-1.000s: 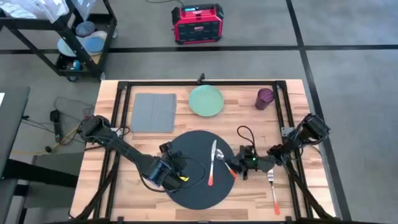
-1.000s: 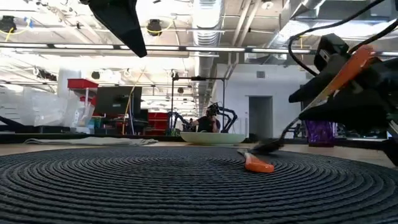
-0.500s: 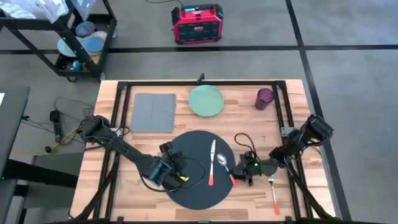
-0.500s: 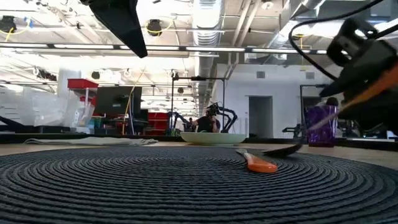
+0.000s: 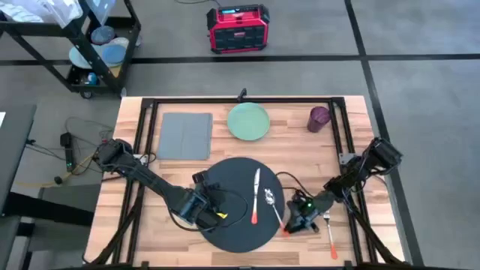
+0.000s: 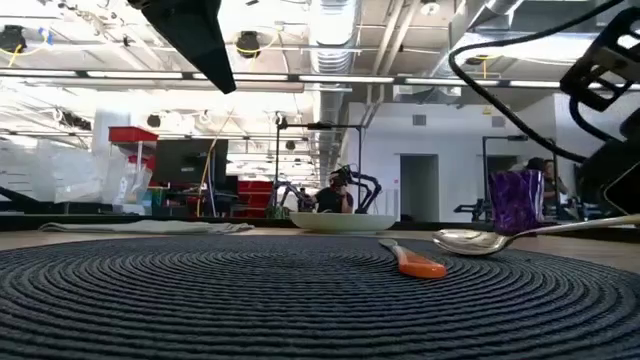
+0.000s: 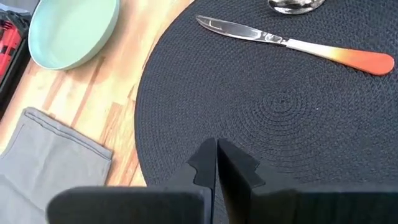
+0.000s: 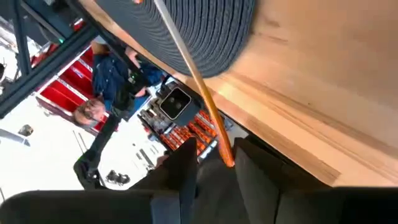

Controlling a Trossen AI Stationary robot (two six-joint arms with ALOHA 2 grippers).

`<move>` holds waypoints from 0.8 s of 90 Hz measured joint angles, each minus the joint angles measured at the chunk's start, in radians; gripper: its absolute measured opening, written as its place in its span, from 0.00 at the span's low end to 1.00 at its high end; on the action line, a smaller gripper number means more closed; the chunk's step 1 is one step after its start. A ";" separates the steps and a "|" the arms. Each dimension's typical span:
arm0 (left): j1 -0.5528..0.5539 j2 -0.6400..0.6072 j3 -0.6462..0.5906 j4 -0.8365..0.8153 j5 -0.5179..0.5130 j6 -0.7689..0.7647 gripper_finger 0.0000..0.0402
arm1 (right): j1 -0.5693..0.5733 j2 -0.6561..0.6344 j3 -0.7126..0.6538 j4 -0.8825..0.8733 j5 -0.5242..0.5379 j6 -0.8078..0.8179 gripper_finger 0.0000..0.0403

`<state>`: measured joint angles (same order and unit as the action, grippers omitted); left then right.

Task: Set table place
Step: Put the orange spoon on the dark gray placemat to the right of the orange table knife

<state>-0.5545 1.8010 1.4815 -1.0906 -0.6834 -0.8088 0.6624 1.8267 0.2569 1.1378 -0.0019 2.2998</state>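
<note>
Spoon (image 5: 270, 201) lowered onto placemat (image 5: 232, 225).

Grey floor crossed by dark lines (image 5: 360, 41), a red boxy case (image 5: 238, 28), a black wire cart (image 5: 90, 45); bright ceiling strip lights (image 6: 150, 73) overhead

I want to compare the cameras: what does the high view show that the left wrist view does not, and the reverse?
Only the high view shows the purple cup, the orange-handled fork and the right gripper holding the spoon's handle. Only the left wrist view shows the left gripper with its fingers shut. Both show the round black woven placemat, the orange-handled knife, the pale green plate and the grey napkin.
</note>
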 joint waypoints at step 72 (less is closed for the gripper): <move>-0.014 -0.002 0.000 0.032 -0.013 -0.094 0.00 | -0.129 -0.033 0.088 -0.163 -0.215 -0.238 0.22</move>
<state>-0.5690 1.7993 1.4815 -1.0583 -0.6968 -0.9026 0.5332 1.7938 0.3448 0.9751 -0.2173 2.0614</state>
